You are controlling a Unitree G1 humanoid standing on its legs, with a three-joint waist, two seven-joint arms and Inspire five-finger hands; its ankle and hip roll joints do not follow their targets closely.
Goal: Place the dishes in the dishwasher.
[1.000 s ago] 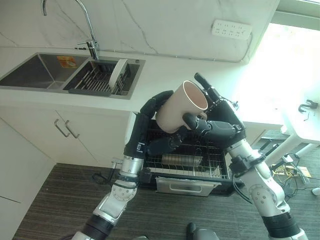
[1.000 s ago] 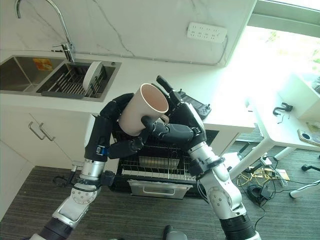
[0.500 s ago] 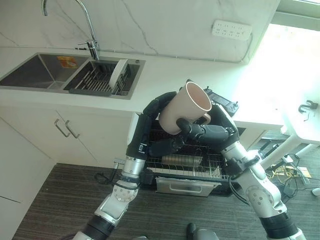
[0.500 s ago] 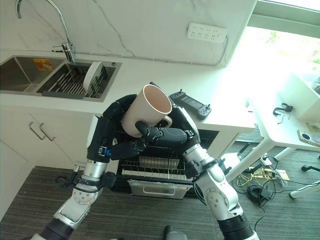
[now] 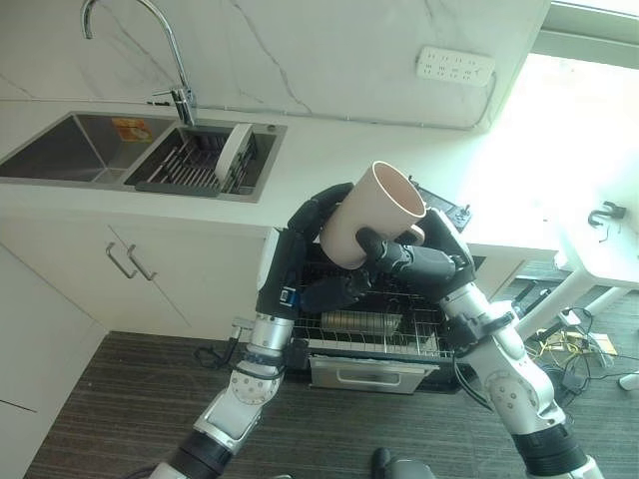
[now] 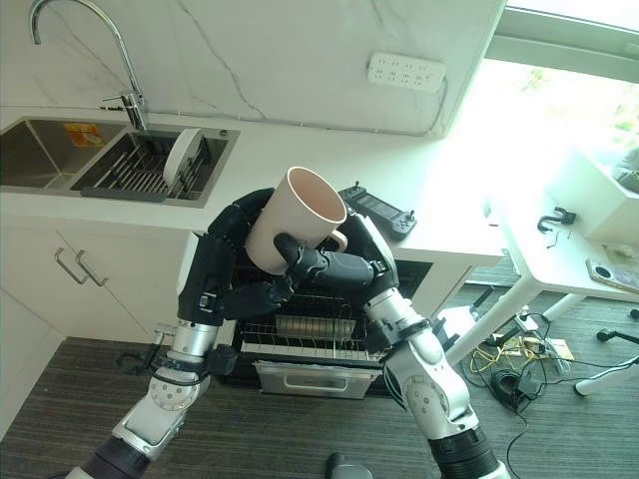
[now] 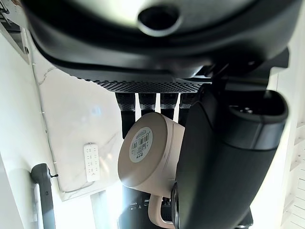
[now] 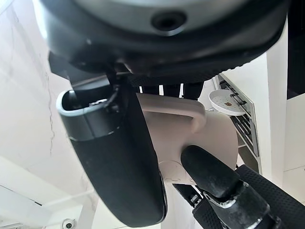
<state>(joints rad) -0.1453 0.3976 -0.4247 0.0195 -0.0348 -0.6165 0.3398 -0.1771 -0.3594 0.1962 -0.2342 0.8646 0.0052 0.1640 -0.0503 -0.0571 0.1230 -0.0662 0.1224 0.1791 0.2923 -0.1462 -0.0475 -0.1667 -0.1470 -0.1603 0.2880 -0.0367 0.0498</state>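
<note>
Cream mug (image 5: 371,213) sits raised between both hands, tilted with its open mouth facing up and toward the wall, above the pulled-out dishwasher rack (image 5: 374,324). Left hand (image 5: 321,225) wraps the mug's body from the sink side: its fingers (image 7: 144,104) curl over the far wall of the mug and its thumb (image 5: 334,292) reaches under the base, where a small barcode label (image 7: 141,139) shows in the left wrist view. Right hand (image 6: 334,267) grips from the other side, its fingers closed through and about the mug's handle (image 8: 178,110) and its thumb (image 8: 125,157) pressed along the mug's wall, so both hands have hold of it at once. Below them the wire rack stands out from the open dishwasher (image 6: 300,349) under the counter, with a silver-grey ribbed item lying in it that is too small to name. On the white countertop (image 5: 300,155) just behind the right hand lies a black handheld controller (image 6: 377,211). Farther back on the robot's left is the steel sink (image 5: 70,150), one basin holding a dark drying rack (image 5: 195,162) with a white plate (image 5: 236,148) standing on edge in it, and a curved tap (image 5: 170,50) rising behind. On the marble wall a white power strip (image 5: 455,66) is mounted.
</note>
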